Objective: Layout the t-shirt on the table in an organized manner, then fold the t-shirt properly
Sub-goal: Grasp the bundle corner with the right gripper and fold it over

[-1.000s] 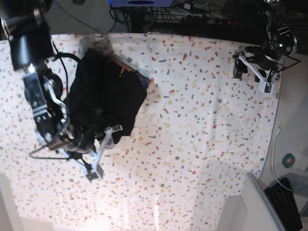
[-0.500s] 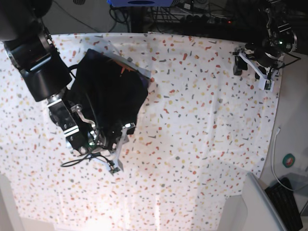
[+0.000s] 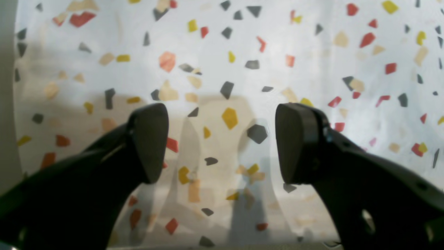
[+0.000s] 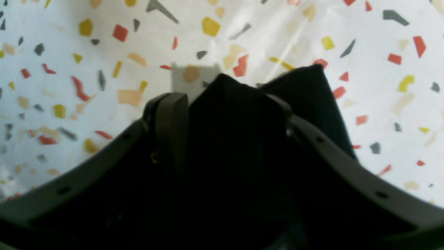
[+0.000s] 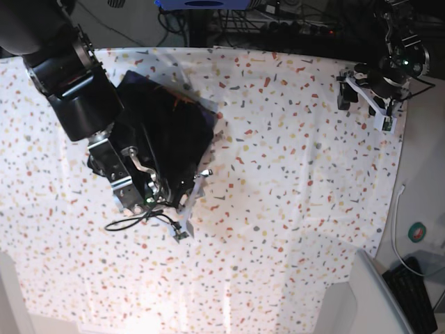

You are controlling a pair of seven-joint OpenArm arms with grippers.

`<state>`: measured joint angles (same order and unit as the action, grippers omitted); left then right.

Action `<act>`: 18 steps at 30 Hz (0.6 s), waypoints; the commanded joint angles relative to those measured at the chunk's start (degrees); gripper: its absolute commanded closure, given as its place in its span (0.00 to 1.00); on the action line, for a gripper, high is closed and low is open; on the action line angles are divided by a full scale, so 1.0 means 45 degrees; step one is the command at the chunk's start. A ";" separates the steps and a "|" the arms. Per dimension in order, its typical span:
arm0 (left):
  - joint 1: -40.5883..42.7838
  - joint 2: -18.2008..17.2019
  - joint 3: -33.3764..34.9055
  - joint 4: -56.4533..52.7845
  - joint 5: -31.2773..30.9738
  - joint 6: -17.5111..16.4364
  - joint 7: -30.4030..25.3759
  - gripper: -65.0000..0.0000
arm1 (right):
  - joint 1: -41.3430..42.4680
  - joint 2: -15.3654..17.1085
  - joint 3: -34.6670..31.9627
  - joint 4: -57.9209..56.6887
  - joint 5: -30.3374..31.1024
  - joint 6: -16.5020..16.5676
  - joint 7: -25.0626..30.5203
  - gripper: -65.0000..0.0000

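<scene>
Right tool [image 4: 229, 104] has its jaws set wide with a thick bunch of the black t-shirt [image 5: 163, 132] between them; the shirt lies crumpled on the far-left part of the counter [image 5: 292, 174]. Left tool [image 3: 222, 146] is open and empty, at the far right edge. Risk: the bulky multi-layer grab could drag the whole heap instead of spreading it, or slip loose.
</scene>
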<state>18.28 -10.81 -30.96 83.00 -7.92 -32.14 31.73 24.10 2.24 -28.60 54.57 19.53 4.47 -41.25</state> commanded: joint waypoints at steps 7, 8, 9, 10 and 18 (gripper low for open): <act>0.0030 -0.0187 -0.0065 0.0163 -0.0144 -0.0076 -0.0222 0.30 | 0.0398 0.0118 0.0133 -0.0043 0.0026 -0.0007 0.0718 0.71; 0.0030 -0.0187 -0.0065 0.0163 -0.0144 -0.0076 -0.0222 0.30 | 0.0379 0.0137 0.0153 -0.0043 0.0046 -0.0007 0.0816 0.80; 0.0030 -0.0187 -0.0065 0.0163 -0.0144 -0.0076 -0.0222 0.30 | 0.0379 0.0137 0.0153 -0.0043 0.0046 -0.0007 0.0855 0.91; 0.0030 -0.0187 -0.0065 0.0163 -0.0144 -0.0076 -0.0222 0.30 | 0.0379 0.0137 0.0172 0.0035 0.0066 -0.0007 0.0855 1.00; 0.0069 -0.0206 -0.0065 0.0163 -0.0144 -0.0076 -0.0222 0.30 | -0.0813 0.0391 0.1071 0.3064 0.0046 -0.0104 -0.0200 1.00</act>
<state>18.61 -10.85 -30.96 82.96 -7.94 -32.16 31.73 18.70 3.44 -24.27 67.55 20.18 4.14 -43.27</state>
